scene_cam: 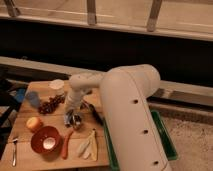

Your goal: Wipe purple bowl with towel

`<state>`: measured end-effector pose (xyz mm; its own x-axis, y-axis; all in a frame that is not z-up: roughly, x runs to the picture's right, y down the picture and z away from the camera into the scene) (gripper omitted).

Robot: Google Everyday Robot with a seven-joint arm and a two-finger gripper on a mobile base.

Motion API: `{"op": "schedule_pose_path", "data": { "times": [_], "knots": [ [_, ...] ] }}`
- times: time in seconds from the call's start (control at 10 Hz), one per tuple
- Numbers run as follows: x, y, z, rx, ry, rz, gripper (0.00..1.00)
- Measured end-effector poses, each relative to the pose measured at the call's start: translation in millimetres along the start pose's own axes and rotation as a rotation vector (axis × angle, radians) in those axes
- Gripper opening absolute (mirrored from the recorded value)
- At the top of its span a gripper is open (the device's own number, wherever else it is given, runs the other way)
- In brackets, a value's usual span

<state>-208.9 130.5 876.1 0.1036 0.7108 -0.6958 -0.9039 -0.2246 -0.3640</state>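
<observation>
My gripper [74,119] points down over the middle of the wooden table [30,161], at the end of the white arm [130,115]. A small bluish-purple thing [70,120] shows right under it; I cannot tell whether it is the purple bowl or whether the gripper touches it. A blue cup-like vessel [32,98] stands at the table's left. No towel can be made out in this view.
Around the gripper lie dark grapes [49,105], a white cup [57,86], an orange [34,122], an orange-red bowl [45,140], a carrot [67,144], banana pieces [87,146], a black item [95,114] and a fork [14,150]. A green bin [167,142] sits right of the table.
</observation>
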Motion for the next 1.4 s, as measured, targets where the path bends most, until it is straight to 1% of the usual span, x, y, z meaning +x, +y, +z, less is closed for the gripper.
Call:
{"op": "schedule_pose_path", "data": {
  "times": [0.1,0.2,0.3,0.4,0.5,0.7,0.9,1.0,1.1,1.2,1.3,1.4],
  "knots": [
    [1,0,1,0.001,0.002,-0.001,0.19],
    [1,-2,-3,0.028,-0.02,0.005,0.07],
    [3,1,-5,0.039,-0.034,0.003,0.01],
    [2,2,-11,0.035,-0.052,0.002,0.0],
    [1,2,-25,0.029,-0.085,-0.002,0.0],
    [-3,15,-54,0.005,-0.145,-0.023,0.0],
    [-18,18,-97,-0.031,-0.218,-0.031,0.0],
    [-30,15,-117,-0.075,-0.244,-0.032,0.0],
    [-44,3,-135,-0.135,-0.269,-0.018,0.0],
    [-58,-23,-153,-0.205,-0.297,0.012,0.0],
    [-64,-45,-165,-0.255,-0.316,0.04,0.0],
    [-64,-65,-175,-0.291,-0.331,0.072,0.0]
  ]
}}
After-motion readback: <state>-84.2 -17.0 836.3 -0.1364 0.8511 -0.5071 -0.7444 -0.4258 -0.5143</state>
